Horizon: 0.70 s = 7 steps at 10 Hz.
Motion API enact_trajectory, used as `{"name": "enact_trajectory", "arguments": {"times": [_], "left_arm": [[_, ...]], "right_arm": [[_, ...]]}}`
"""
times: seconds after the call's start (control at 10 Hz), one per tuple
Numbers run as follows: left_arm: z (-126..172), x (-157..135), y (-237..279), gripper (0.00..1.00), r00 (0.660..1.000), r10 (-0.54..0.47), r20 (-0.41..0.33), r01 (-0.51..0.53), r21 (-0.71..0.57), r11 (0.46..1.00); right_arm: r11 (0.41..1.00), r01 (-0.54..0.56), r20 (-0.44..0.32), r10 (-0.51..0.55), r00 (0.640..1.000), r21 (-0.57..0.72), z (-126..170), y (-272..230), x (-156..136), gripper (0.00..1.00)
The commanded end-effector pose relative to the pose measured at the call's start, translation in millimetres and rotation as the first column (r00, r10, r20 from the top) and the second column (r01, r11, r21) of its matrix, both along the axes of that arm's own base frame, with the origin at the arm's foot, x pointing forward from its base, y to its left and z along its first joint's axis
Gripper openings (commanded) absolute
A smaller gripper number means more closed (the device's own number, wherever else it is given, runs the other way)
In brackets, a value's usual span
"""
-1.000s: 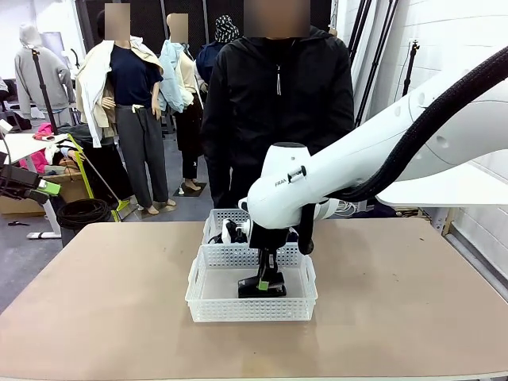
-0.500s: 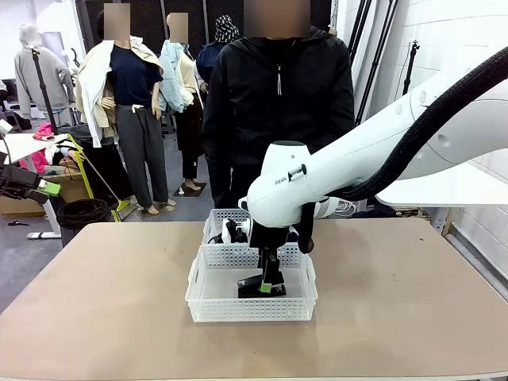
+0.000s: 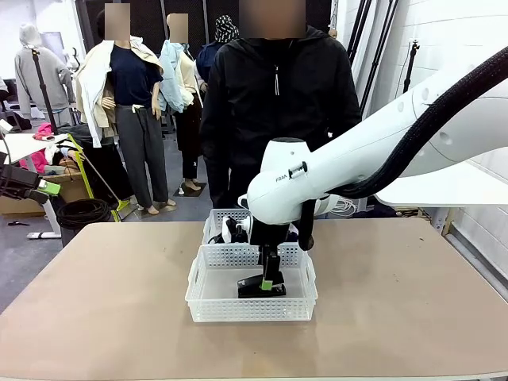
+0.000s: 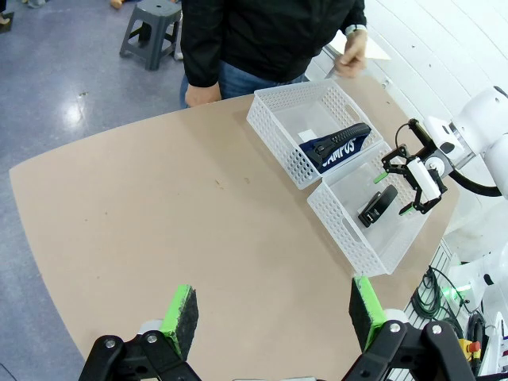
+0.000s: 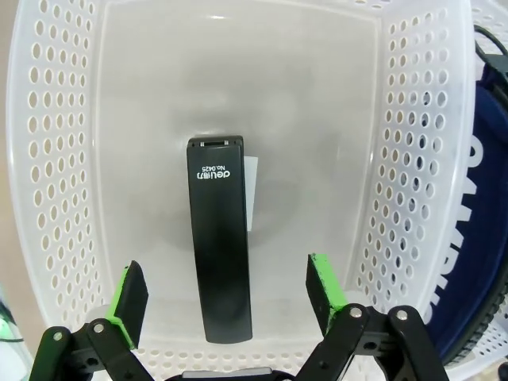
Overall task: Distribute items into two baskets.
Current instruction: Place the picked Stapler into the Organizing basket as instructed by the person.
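Stapler [image 5: 218,246] in near basket [image 5: 48,159]

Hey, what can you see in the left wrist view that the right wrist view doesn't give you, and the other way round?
Left wrist view alone: the tan table, the person's hand at the far edge, the whole pouch with its CAMPUS lettering lying in the far basket, and the left end effector open above the table. Right wrist view alone: the print on the stapler, and the right end effector open with a pad on either side of it. Both share the stapler lying flat in the near basket.
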<state>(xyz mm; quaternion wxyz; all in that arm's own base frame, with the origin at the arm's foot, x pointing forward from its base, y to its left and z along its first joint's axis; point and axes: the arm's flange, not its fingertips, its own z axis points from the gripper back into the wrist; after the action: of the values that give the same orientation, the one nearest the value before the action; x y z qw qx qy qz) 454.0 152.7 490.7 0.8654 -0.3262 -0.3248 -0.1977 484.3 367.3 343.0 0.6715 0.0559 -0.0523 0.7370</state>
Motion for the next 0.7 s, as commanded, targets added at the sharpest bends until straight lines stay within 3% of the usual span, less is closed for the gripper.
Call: {"name": "enact_trajectory", "arguments": {"times": [0.0,0.6], "left_arm": [[1.3,-2.1,1.0,1.00,1.000,-0.003,-0.006,0.003,0.000,1.000],[1.3,-2.1,1.0,1.00,1.000,-0.003,-0.006,0.003,0.000,1.000]], "right_arm": [[1.000,0.008,0.001,-0.008,1.000,0.008,-1.4,-0.2,-1.1,1.00],[1.000,0.008,0.001,-0.008,1.000,0.008,-1.4,-0.2,-1.1,1.00]]}}
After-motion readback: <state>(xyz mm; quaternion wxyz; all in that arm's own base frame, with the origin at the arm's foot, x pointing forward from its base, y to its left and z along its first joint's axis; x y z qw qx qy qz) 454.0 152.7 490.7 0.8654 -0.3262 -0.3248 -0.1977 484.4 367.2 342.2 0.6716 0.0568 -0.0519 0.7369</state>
